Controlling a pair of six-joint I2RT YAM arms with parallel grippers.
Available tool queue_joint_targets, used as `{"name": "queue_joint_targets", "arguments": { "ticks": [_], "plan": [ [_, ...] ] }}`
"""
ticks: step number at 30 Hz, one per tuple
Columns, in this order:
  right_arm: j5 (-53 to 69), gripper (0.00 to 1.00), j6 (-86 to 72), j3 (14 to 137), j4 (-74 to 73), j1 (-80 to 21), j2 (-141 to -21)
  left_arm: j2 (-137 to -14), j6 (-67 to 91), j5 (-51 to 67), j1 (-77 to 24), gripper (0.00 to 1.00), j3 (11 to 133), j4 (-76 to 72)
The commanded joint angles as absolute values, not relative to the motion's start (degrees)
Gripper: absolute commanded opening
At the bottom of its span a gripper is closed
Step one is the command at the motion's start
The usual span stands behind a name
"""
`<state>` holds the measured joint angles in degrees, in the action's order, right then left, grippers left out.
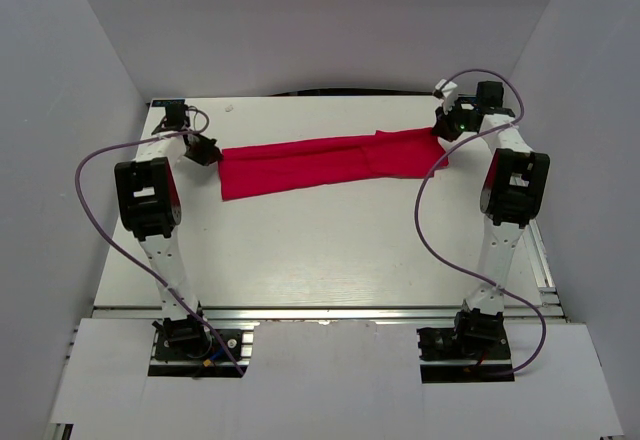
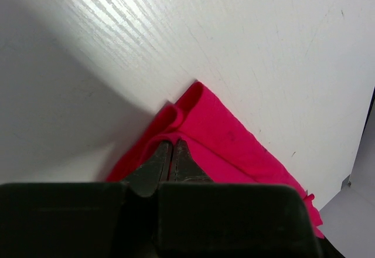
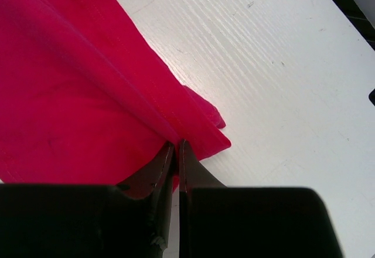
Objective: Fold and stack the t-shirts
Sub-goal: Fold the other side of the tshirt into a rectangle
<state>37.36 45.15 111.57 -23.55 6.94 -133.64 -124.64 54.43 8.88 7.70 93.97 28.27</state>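
White bench [image 1: 330, 250] boxed in by white walls, seen from above. One red t-shirt [image 1: 320, 163] lies as a long band across the far half, from ten o'clock to two o'clock, with two arms, one at each end. Only the wrist cameras show the grip. The left gripper [image 2: 171, 152] pinches a rolled corner. The right gripper [image 3: 176, 152] pinches a folded edge, its fingers pressed together on the cloth.
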Motion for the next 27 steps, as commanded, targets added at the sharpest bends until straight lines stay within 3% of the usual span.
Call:
{"name": "queue_joint_targets", "arguments": {
  "ticks": [1,27],
  "plan": [
    [33.8,0.00,43.9,111.4,-20.0,7.1,-134.9,-124.8,53.6,6.0,8.6,0.00,96.2,28.6],
    [27.9,0.00,44.0,112.8,-20.7,6.2,-137.6,-125.8,53.4,5.6,9.3,0.00,96.2,29.0]
  ]
}}
